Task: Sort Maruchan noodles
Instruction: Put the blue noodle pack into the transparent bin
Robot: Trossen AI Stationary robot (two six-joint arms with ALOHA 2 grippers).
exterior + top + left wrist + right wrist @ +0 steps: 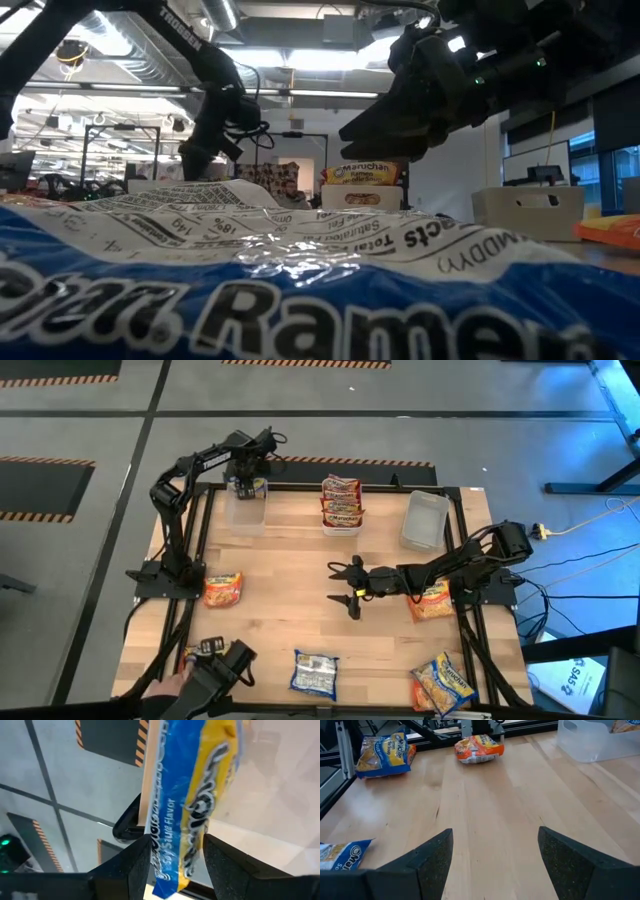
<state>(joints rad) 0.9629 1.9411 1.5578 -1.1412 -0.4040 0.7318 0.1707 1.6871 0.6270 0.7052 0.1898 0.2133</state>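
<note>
Possibly snagging ahead: blue-and-yellow crinkly plastic ramen packet [192, 805] hangs between left gripper [175, 865] fingers [137, 865] over clear plastic bin [246, 505] at far left counter [290, 610] edge; could catch on bin rim or slide outside toward floor, since jaws look only part-spread and film may cling to pads. Still pinched, not merely brushing. Near edge: blue-white packet [314, 673], blue-yellow packet [443, 682]. Mid-counter: right gripper [352, 584] spread wide, grasping nothing, hovering low; orange packets [223, 589] either side, one [431, 601] under right arm. Farther: maroon packets stacked in middle bin [341, 503]; third bin [424, 520] bare.
</note>
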